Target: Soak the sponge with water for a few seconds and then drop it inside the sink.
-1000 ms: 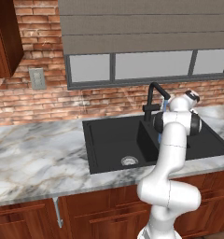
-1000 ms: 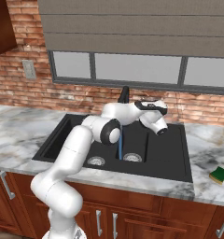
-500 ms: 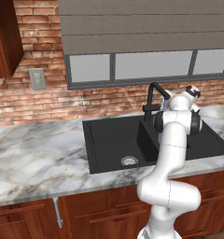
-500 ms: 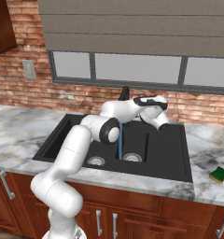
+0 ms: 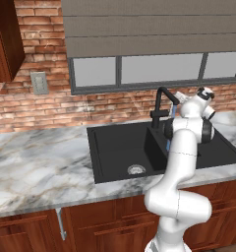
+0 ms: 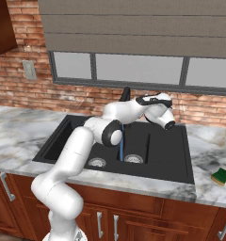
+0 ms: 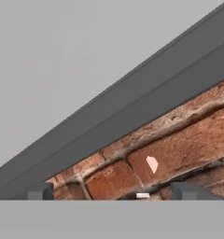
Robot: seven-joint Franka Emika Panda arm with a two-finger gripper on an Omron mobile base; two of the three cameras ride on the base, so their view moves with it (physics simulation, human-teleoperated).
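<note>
Bench [image 6: 20, 134]: marble, across frame centre. Sink [image 6: 171, 160]: black double basin, centre. Water [image 6: 121, 146]: thin blue stream, centre, falling into basin. Claw [image 7: 111, 191]: fingers wide apart, nothing between them, facing brick wall [image 7: 179, 149]. Sponge [image 6: 221, 176]: right edge, on bench.

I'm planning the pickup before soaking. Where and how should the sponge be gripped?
The sponge lies flat on the counter right of the sink, green face up. Probably best from above, the open gripper pinching its two long yellow sides.
</note>
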